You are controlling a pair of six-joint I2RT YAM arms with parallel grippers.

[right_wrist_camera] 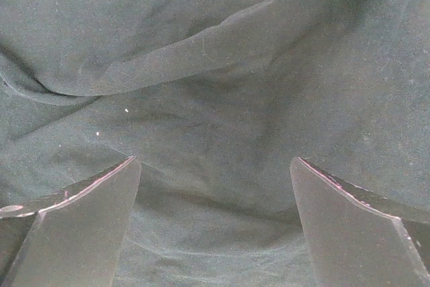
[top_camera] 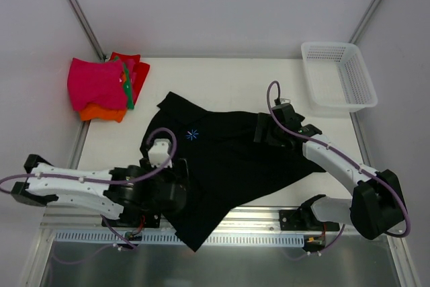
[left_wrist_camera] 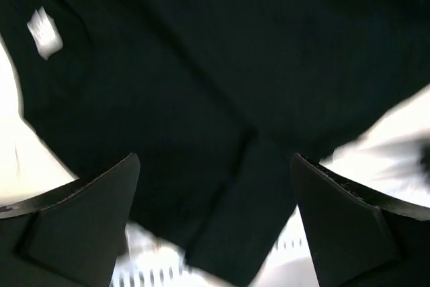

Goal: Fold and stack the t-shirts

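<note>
A large black t-shirt (top_camera: 228,159) lies spread and rumpled across the middle of the table, one corner hanging over the near edge. Its small white label (top_camera: 193,134) shows near the neck. My left gripper (top_camera: 176,189) is open, above the shirt's left part; in the left wrist view (left_wrist_camera: 215,186) black cloth (left_wrist_camera: 201,85) lies below the spread fingers (left_wrist_camera: 87,213). My right gripper (top_camera: 263,129) is open over the shirt's right part; the right wrist view (right_wrist_camera: 215,193) shows creased cloth (right_wrist_camera: 215,65) between the fingers. Folded pink (top_camera: 97,84), orange (top_camera: 103,113), red (top_camera: 138,68) and green (top_camera: 126,89) shirts are stacked at the back left.
A white plastic mesh basket (top_camera: 338,75) stands at the back right corner. A metal rail (top_camera: 255,223) runs along the near edge of the table. White walls close in the table at the back and sides.
</note>
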